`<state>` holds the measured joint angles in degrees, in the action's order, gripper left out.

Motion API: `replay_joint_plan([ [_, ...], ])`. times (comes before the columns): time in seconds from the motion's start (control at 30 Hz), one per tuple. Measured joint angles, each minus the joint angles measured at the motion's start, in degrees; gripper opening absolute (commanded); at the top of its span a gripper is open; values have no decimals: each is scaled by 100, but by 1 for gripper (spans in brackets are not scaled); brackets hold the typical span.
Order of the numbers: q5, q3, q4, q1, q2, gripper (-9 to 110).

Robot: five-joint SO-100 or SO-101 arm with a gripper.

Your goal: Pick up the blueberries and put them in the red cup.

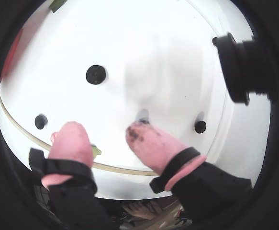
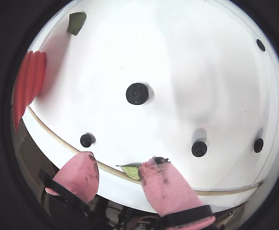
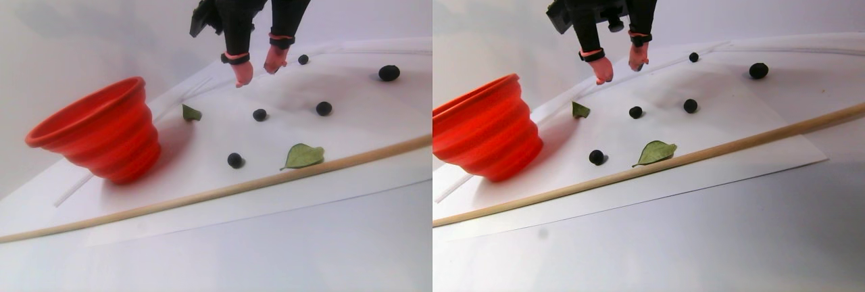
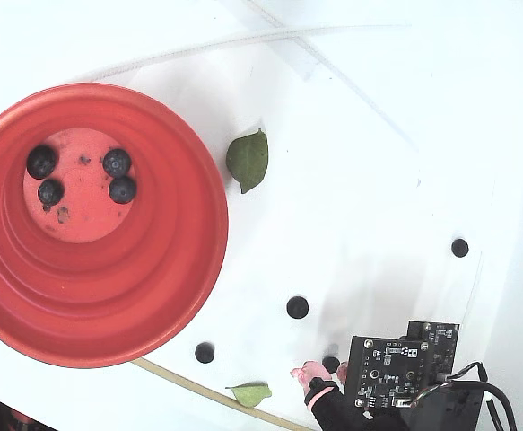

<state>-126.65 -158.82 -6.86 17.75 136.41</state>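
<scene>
Fixed view from above: the red cup (image 4: 185, 296), a wide orange-red cup with stepped rings inside and a paler flat bottom, fills the left side, at about nine o'clock from the picture's centre. Four blueberries (image 4: 117, 162), small, round and blue-black, lie on its bottom. More dark berries sit loose on the white sheet (image 4: 351, 180) at about four to six o'clock from the cup, well apart from one another. The gripper (image 4: 319, 370), at five o'clock in this view, has pink fingertips (image 2: 168, 187) smeared with dark stains; the jaws stand apart and hold nothing. A green leaf (image 4: 248, 160) lies just beside the cup's rim at two o'clock. A thin wooden stick (image 3: 203, 194) crosses the sheet in the stereo pair view.
</scene>
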Motion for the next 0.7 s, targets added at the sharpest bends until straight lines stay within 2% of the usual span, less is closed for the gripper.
replay_joint_plan([
  [0.7,-220,325,1556,88,-1661,19],
])
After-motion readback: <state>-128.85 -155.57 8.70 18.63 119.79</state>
